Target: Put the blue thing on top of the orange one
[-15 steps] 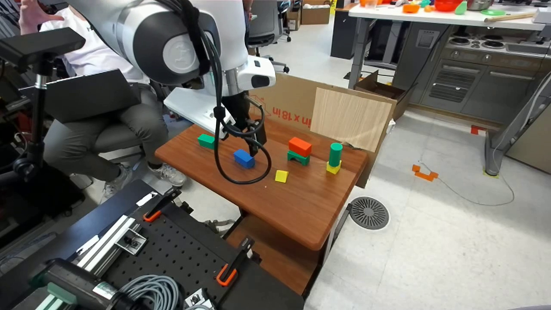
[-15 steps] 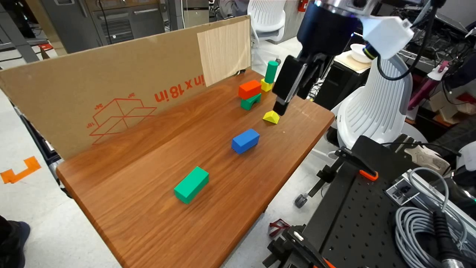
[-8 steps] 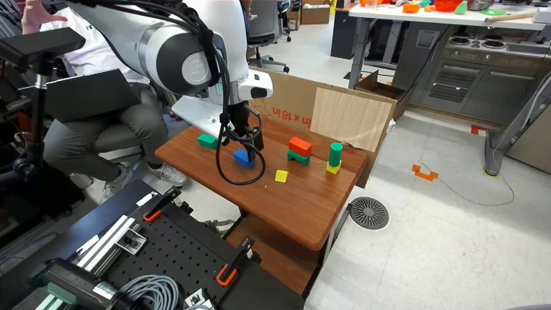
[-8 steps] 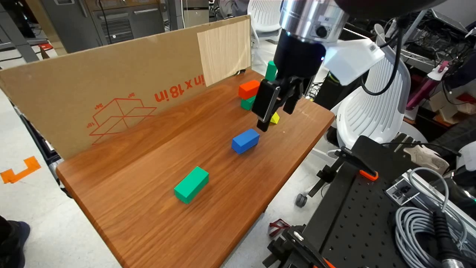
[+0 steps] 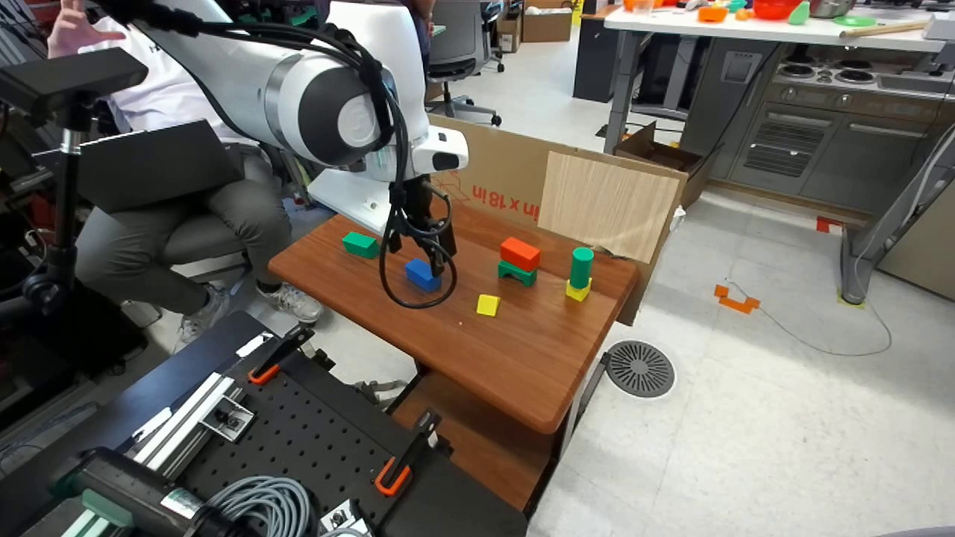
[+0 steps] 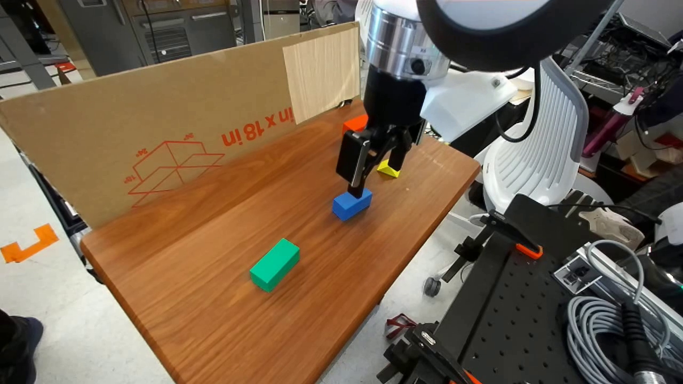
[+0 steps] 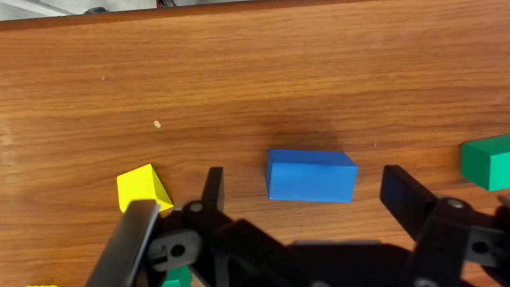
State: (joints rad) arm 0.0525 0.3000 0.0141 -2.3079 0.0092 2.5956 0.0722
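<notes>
The blue block (image 5: pixel 420 275) lies flat on the brown table; it also shows in an exterior view (image 6: pixel 349 207) and in the wrist view (image 7: pixel 311 181). The orange block (image 5: pixel 520 253) lies on top of a green arch block (image 5: pixel 526 277); an exterior view (image 6: pixel 354 124) shows it partly hidden behind the gripper, and it is out of the wrist view. My gripper (image 7: pixel 303 175) is open and empty, pointing down above the blue block, with one finger past each short end and gaps on both sides. It also shows in both exterior views (image 5: pixel 418 259) (image 6: pixel 375 179).
A yellow wedge (image 7: pixel 137 184) and a green rectangular block (image 7: pixel 488 161) lie on either side of the blue block. A green cylinder (image 5: pixel 581 267) stands on a yellow block (image 5: pixel 577 291) beyond the orange one. A cardboard wall (image 6: pixel 176 117) borders the table.
My open gripper has come down over the blue block, and has shifted a little sideways. The blocks have not moved.
</notes>
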